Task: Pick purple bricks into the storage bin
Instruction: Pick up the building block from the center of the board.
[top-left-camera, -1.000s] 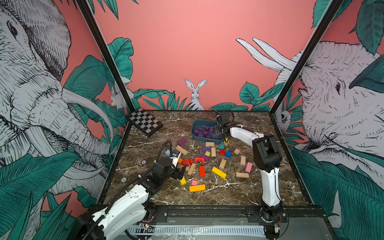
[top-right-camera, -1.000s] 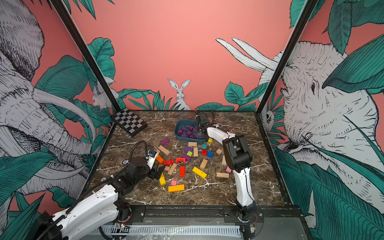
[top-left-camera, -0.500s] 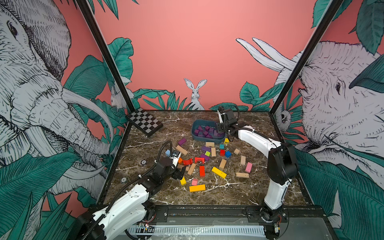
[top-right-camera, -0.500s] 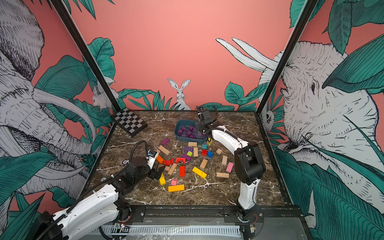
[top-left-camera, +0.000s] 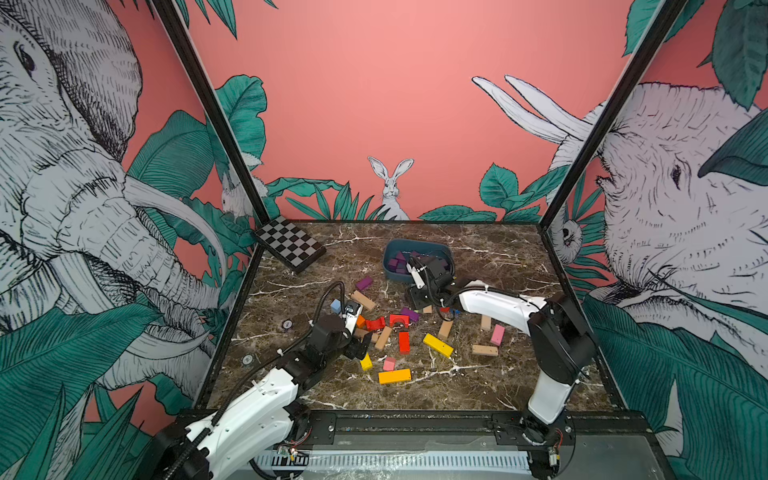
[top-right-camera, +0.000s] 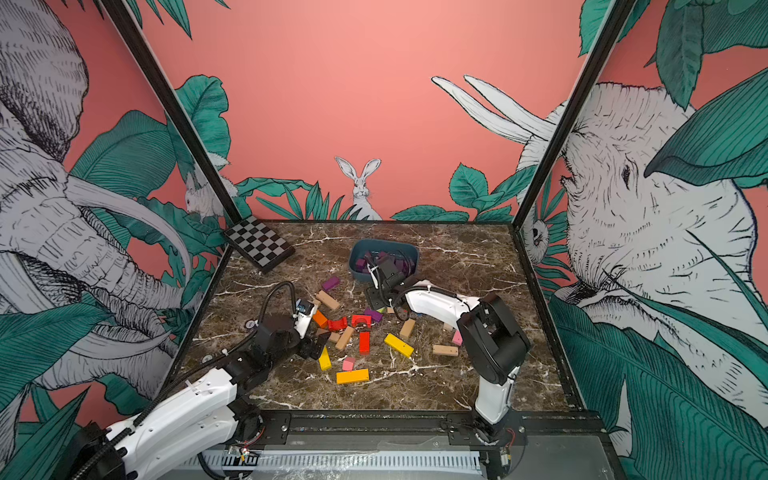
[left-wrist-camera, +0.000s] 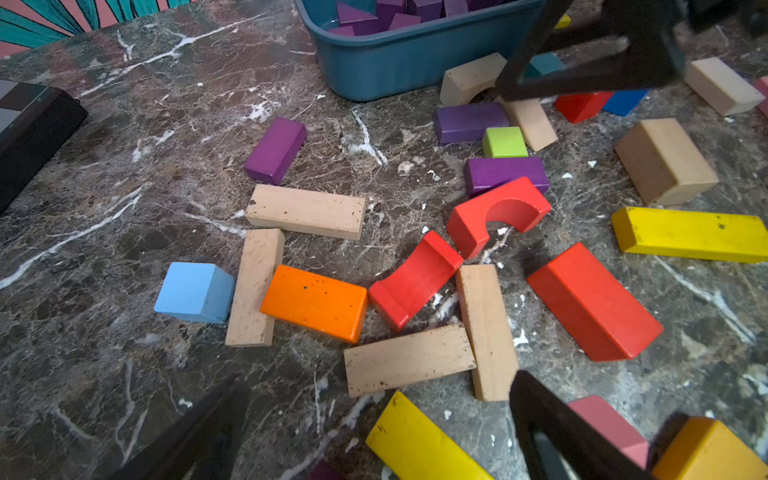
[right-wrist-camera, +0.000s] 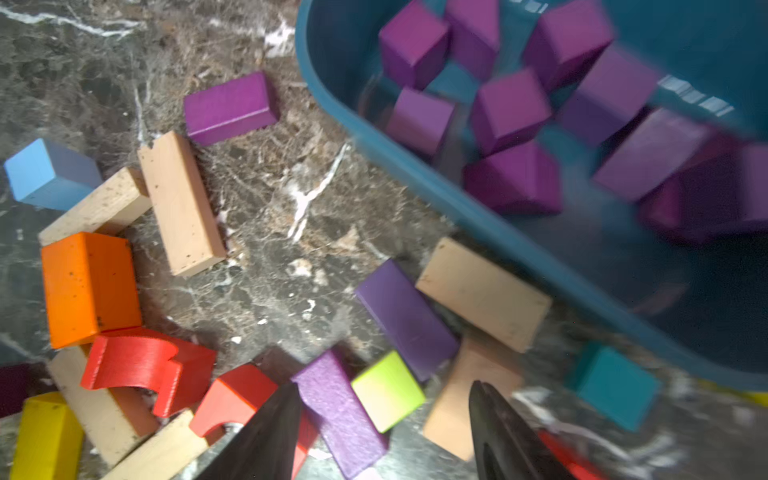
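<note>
The dark blue storage bin (top-left-camera: 415, 244) (top-right-camera: 384, 243) stands at the back centre with several purple bricks (right-wrist-camera: 509, 110) inside. On the marble lie four more purple bricks: one alone (top-left-camera: 364, 283) (left-wrist-camera: 275, 149) (right-wrist-camera: 230, 106), one by a yellow bar, and two bars (right-wrist-camera: 405, 318) (right-wrist-camera: 338, 411) (left-wrist-camera: 505, 172) beside a lime cube (right-wrist-camera: 386, 390). My right gripper (right-wrist-camera: 385, 386) (top-left-camera: 417, 296) hovers open over that cluster, just in front of the bin, holding nothing. My left gripper (left-wrist-camera: 378, 378) (top-left-camera: 360, 345) stands wide open and empty low over tan blocks near the front left.
A checkerboard slab (top-left-camera: 291, 247) leans at the back left corner. Red arches (left-wrist-camera: 498, 212), an orange block (left-wrist-camera: 316, 301), yellow bars (top-left-camera: 437, 345), tan blocks (left-wrist-camera: 305, 210), a pink block (top-left-camera: 497, 334) and a light blue cube (left-wrist-camera: 193, 291) are scattered mid-table. Printed walls close three sides.
My right gripper has left the bin and come down toward the front over the blocks beside it, with its jaws wider than a second ago. The left arm has not moved.
</note>
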